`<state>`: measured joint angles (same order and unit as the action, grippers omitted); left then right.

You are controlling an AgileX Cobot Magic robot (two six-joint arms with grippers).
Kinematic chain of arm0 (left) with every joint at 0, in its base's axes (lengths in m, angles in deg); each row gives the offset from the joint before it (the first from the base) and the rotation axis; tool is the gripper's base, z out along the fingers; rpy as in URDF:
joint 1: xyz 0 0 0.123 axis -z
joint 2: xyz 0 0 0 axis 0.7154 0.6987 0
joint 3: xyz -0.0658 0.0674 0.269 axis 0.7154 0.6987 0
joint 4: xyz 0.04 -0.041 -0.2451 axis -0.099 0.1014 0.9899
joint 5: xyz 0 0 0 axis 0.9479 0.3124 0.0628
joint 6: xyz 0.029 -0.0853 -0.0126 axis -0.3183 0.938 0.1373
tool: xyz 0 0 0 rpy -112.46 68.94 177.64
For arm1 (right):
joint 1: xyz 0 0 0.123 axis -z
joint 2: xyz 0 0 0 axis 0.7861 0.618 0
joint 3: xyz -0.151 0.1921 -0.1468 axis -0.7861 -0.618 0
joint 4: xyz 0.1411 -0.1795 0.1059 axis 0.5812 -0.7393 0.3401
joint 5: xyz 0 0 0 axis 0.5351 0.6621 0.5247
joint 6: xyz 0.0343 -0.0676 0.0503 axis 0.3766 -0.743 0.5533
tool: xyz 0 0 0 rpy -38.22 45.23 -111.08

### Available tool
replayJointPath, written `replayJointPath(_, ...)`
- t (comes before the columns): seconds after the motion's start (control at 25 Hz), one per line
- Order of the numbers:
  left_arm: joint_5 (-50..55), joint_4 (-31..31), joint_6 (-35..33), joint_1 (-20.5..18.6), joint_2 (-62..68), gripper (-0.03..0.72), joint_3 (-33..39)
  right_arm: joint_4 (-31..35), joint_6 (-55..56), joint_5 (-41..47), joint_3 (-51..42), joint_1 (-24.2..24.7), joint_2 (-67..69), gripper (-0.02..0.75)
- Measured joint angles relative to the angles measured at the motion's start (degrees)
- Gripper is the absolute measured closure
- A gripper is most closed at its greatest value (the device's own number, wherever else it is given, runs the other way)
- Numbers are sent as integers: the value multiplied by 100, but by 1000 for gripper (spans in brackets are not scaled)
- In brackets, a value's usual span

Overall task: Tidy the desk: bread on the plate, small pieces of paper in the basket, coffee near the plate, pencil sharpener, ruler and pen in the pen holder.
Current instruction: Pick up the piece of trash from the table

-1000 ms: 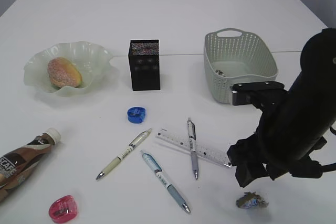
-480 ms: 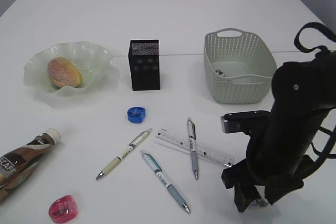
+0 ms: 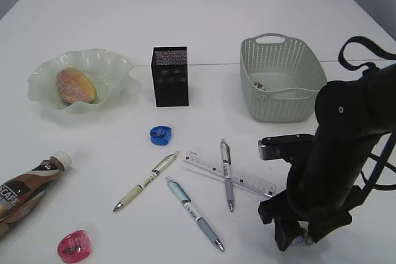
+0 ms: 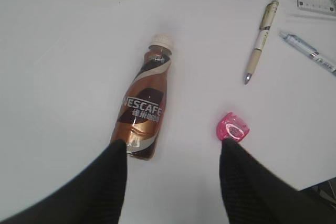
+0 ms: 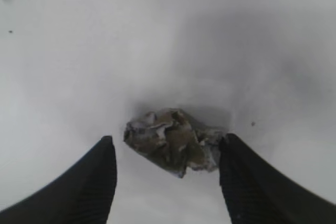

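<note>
My right gripper (image 5: 167, 153) is open and low over the table, its fingers either side of a crumpled paper ball (image 5: 173, 140); in the exterior view the arm (image 3: 334, 171) hides almost all of the ball. My left gripper (image 4: 173, 153) is open and empty, above the lying coffee bottle (image 4: 143, 111) and a pink pencil sharpener (image 4: 232, 128). Bread (image 3: 75, 85) lies on the pale green plate (image 3: 114, 66). A blue sharpener (image 3: 160, 135), three pens (image 3: 146, 180) (image 3: 193, 212) (image 3: 227, 174) and a ruler (image 3: 230, 174) lie mid-table. The black pen holder (image 3: 170, 76) stands behind them.
The grey basket (image 3: 281, 78) stands at the back right with a piece of paper (image 3: 258, 85) inside. The coffee bottle (image 3: 25, 191) and pink sharpener (image 3: 74, 245) lie at the front left near the table edge.
My right arm has come forward and down over the paper ball, which now sits between its open fingers. The left arm has not moved.
</note>
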<state>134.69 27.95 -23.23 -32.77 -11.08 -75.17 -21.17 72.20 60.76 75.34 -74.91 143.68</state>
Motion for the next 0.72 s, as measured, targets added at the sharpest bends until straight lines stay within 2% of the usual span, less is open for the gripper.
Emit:
replayJointPath(0.32,-62,0,0,0,0,272,0,0,0,0,0,0,94,417)
replayJointPath(0.48,-75,0,0,0,0,272,0,0,0,0,0,0,94,518)
replayJointPath(0.72,-75,0,0,0,0,272,0,0,0,0,0,0,94,560)
